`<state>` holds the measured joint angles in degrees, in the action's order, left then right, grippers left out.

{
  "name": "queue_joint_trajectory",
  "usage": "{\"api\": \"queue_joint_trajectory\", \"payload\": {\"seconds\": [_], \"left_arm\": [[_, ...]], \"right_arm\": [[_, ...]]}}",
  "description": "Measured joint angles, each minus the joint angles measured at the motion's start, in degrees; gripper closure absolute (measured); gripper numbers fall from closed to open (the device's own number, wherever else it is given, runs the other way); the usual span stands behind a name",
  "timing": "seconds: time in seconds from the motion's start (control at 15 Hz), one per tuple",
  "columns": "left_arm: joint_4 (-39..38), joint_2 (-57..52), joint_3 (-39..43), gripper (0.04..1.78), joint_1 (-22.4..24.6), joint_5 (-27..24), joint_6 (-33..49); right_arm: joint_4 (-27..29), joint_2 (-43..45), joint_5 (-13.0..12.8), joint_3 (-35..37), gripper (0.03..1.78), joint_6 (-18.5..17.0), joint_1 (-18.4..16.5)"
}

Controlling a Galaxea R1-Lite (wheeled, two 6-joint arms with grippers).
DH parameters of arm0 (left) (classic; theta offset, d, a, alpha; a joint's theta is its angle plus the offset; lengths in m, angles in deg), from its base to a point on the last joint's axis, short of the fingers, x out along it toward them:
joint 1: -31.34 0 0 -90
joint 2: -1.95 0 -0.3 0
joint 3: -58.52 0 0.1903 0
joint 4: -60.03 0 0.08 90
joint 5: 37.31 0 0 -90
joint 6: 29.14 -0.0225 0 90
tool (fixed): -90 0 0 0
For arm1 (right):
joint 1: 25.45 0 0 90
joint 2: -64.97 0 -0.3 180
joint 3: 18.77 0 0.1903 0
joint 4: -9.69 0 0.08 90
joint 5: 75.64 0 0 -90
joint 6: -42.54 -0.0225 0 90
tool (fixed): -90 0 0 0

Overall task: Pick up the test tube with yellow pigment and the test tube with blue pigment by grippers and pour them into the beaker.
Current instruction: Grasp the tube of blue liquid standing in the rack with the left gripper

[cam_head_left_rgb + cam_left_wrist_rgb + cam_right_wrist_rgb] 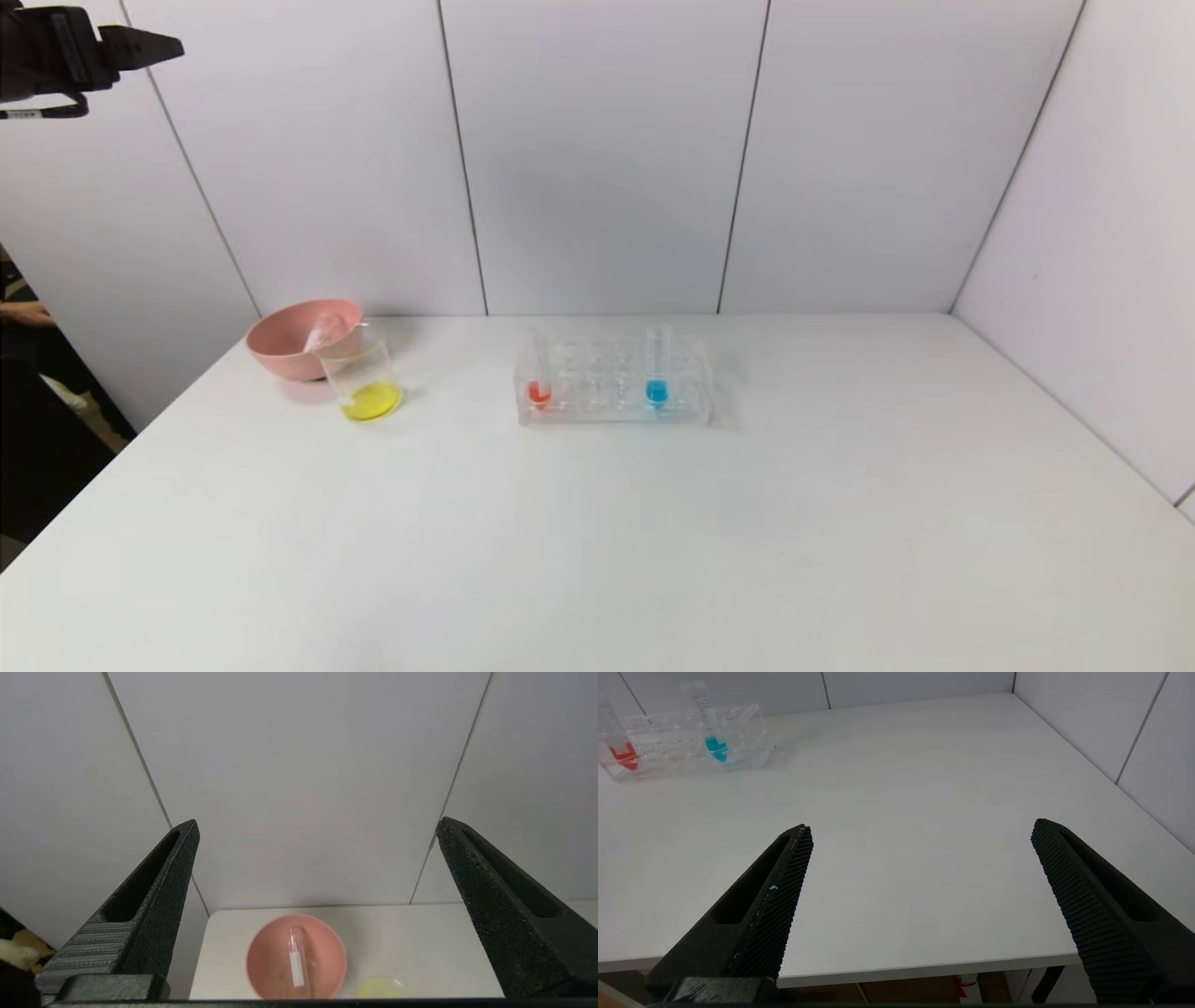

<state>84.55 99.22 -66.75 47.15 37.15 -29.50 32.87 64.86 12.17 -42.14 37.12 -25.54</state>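
Observation:
The beaker stands at the back left of the table with yellow liquid in its bottom, close beside the pink bowl. The test tube with blue pigment stands upright in the clear rack. A clear tube with no liquid showing lies in the bowl; a test tube with yellow pigment is out of view. My left gripper hangs open and empty high above the bowl, at the far left. My right gripper is open and empty near the table's front edge, away from the rack.
A tube with red-orange liquid stands at the rack's left end. White wall panels close off the back and right side of the table. The rack lies far ahead of the right gripper.

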Motion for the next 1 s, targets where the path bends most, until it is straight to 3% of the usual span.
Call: {"api": "queue_joint_trajectory", "payload": {"seconds": [0.4,0.67,1.0], "left_arm": [[4.3,-17.7,23.2,0.06,-4.0,4.7,-2.3],[3.6,-28.9,39.4,0.06,-10.4,5.4,-2.7],[-0.7,-36.5,53.5,0.06,-19.5,5.6,-0.6]], "right_arm": [[0.0,0.0,0.0,0.0,0.10,0.0,0.0],[0.0,0.0,0.0,0.0,0.10,0.0,0.0],[0.0,0.0,0.0,0.0,0.10,0.0,0.0]]}}
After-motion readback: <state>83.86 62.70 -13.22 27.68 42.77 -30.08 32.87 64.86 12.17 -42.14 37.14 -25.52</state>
